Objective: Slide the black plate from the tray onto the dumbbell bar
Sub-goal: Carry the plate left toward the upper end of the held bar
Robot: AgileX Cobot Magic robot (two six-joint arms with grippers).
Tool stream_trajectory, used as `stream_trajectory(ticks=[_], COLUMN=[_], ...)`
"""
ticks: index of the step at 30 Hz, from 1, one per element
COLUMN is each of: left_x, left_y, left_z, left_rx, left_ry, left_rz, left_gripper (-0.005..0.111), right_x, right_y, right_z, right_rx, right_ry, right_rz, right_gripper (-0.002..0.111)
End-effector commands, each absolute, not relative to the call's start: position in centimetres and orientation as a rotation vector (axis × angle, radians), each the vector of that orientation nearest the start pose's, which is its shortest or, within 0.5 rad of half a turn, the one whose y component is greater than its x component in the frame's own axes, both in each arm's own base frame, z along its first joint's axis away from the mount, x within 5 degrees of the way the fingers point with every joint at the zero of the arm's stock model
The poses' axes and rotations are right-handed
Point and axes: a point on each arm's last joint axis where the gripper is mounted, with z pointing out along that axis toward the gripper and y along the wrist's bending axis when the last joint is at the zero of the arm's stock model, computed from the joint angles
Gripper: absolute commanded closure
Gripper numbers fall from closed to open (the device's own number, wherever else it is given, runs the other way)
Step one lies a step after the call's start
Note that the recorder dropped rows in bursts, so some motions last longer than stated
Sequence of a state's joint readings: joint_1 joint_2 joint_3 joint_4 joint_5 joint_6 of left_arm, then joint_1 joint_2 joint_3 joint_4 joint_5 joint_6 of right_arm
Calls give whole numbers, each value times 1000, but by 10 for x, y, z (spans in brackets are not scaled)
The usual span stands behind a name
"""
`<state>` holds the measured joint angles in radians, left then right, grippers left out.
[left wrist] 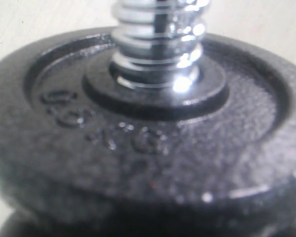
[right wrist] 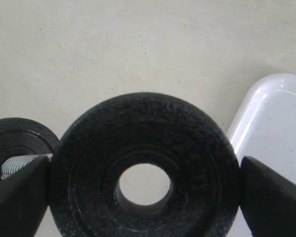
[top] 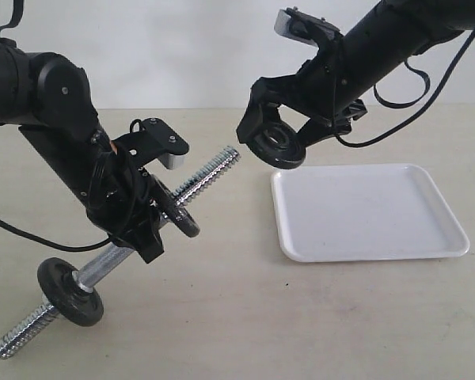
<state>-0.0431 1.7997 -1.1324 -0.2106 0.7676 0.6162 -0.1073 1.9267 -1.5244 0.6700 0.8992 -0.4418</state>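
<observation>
My right gripper (top: pixel 279 144) is shut on the black plate (top: pixel 281 150) and holds it on edge in the air, just past the left rim of the white tray (top: pixel 364 255). In the right wrist view the plate (right wrist: pixel 143 128) sits between both fingers (right wrist: pixel 271 197), its centre hole open. The dumbbell bar (top: pixel 214 169) slants up from the table, its upper threaded end a short way left of the plate. My left gripper (top: pixel 142 226) clamps the bar's middle, just below a black disc (top: pixel 182 214). The left wrist view is filled by that disc (left wrist: pixel 148 148) and the threaded rod (left wrist: pixel 158 39).
A second black disc (top: pixel 70 291) sits low on the bar near its lower threaded end (top: pixel 24 332), which rests on the beige table. The tray (right wrist: pixel 281 113) holds nothing. The right wrist view also catches a disc on the bar (right wrist: pixel 19 138).
</observation>
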Motion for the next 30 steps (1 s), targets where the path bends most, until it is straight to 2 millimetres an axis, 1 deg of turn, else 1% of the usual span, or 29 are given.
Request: stream_trajectory(ticks=[1,7,13,21,25,30], left_x=[346,346,346,346,346,347], left_y=[-27,-27,-27,-27,-27,-27], left_z=[208,208,208,208,209,219], left_rx=[733,739,750,751,755,760], left_ry=[2690,2689,2686,2683,2672,2609], left_rz=[-99,-99,-97,-95,-88,-70], left_gripper=[103,103,103,103,103,103], right_x=[418,419,420,431,430,426], right_y=[1,8,9,12,3,-22], right_z=[264,267,268,270,267,268], right_rx=[-14,-34,-48,-85,-69,-18], right_ry=[2518,2470,2458,2460,2479,2481], right_rz=[678,791,819,899,949,988], right_gripper=[100,100,100,100,100,100])
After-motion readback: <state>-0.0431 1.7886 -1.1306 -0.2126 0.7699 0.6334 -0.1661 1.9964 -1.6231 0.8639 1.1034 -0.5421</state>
